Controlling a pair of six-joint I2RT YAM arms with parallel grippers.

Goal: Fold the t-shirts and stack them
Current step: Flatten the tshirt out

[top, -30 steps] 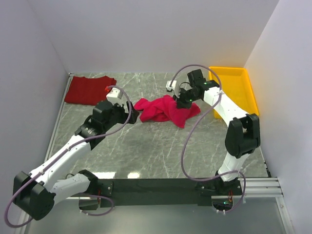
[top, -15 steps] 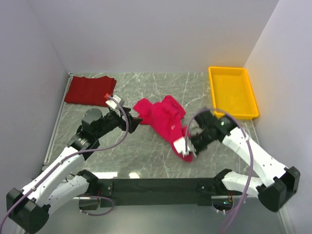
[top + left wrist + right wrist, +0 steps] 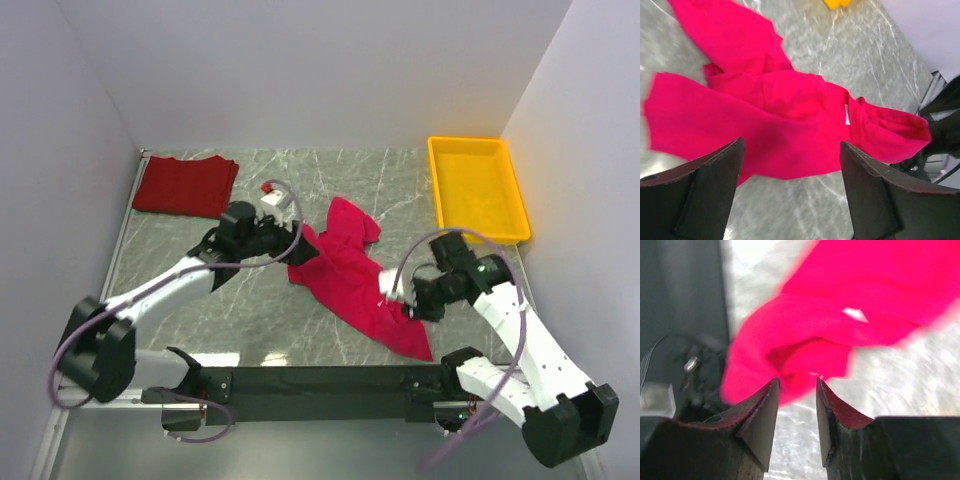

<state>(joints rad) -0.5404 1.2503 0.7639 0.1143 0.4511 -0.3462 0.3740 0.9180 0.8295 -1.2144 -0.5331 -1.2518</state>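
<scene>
Hovering over pink t-shirt (image 3: pixel 352 285), left jaws wide apart; right jaws parted, cloth just ahead.

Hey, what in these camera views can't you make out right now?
Crimson-pink cloth t-shirt: motion-blurred in the right wrist view, so contact with the right claw is unclear.
Small white neck tag: print too small, left wrist view.
Yellow plastic tray: cut off by the left wrist view's top edge.
Part of the shirt: hidden under the left claw, top view.
</scene>
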